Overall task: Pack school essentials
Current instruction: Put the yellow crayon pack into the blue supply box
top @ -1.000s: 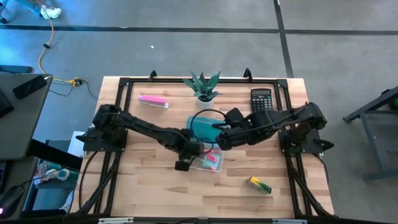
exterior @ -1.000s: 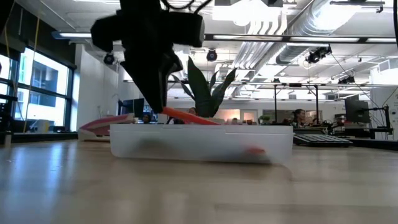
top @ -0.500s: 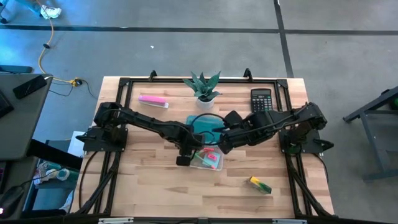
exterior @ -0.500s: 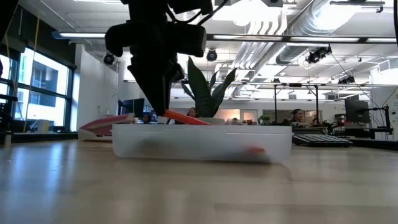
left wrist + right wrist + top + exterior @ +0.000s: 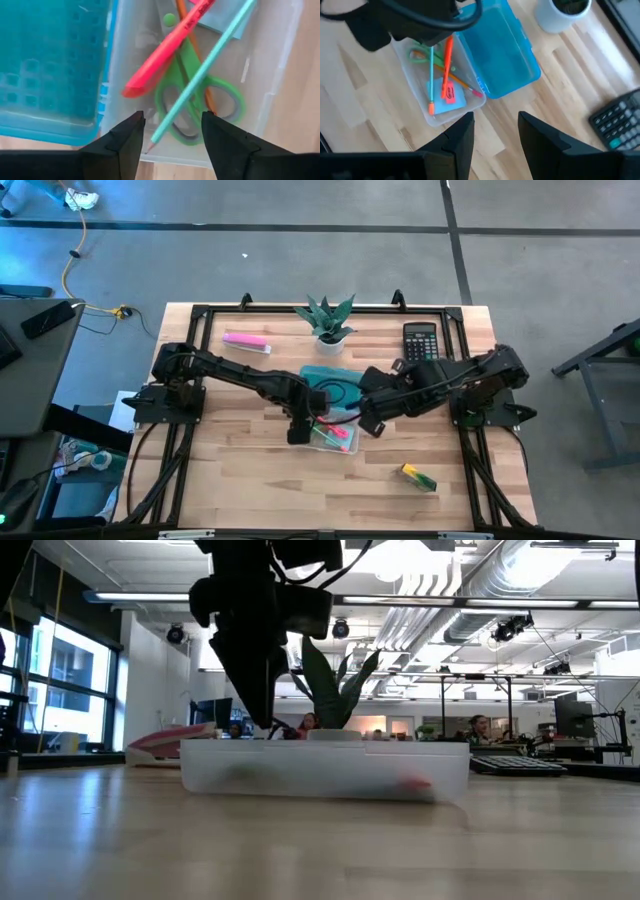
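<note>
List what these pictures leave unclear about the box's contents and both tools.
- High view: the left tool and arm cover part of the clear box, so its contents cannot be counted.
- Low view: the box's frosted wall blurs everything inside.
- Left wrist view: the scissors lie partly under the pens.
- Right wrist view: the right tool is open and holds nothing visible.

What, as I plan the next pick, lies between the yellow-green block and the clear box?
Nothing visible does: only bare table lies between the yellow-green block and the clear box.
</note>
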`<state>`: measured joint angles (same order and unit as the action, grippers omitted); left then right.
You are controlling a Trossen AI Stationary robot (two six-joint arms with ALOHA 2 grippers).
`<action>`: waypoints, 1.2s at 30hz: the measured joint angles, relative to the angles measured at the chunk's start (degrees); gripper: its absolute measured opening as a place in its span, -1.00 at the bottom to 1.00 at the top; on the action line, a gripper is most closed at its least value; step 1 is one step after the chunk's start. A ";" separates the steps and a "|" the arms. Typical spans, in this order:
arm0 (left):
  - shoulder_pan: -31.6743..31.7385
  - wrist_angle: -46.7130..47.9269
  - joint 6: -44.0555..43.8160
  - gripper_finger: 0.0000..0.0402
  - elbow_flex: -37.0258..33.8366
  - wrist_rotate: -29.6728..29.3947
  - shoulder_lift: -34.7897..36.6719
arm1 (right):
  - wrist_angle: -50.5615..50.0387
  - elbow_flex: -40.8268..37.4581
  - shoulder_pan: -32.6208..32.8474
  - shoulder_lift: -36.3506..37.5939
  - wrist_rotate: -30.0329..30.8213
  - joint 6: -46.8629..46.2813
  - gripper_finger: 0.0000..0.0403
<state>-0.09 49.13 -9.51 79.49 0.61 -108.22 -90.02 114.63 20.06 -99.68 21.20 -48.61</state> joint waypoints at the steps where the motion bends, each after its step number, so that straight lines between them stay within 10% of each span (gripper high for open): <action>1: 0.10 0.20 -0.48 -0.05 0.22 0.75 0.00 | 0.01 0.00 0.24 0.40 0.24 1.26 -0.28; 12: 0.01 0.80 -6.60 -0.10 7.06 0.31 0.02 | 0.10 -1.45 1.44 8.06 2.72 9.99 -0.28; 36: -5.27 10.59 -18.09 -0.14 12.18 -7.77 1.99 | 7.70 -42.92 10.45 31.80 -9.10 -14.61 -0.19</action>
<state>-5.35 59.72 -27.60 91.66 -7.16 -106.24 -82.32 71.70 30.52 -67.88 12.10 -63.22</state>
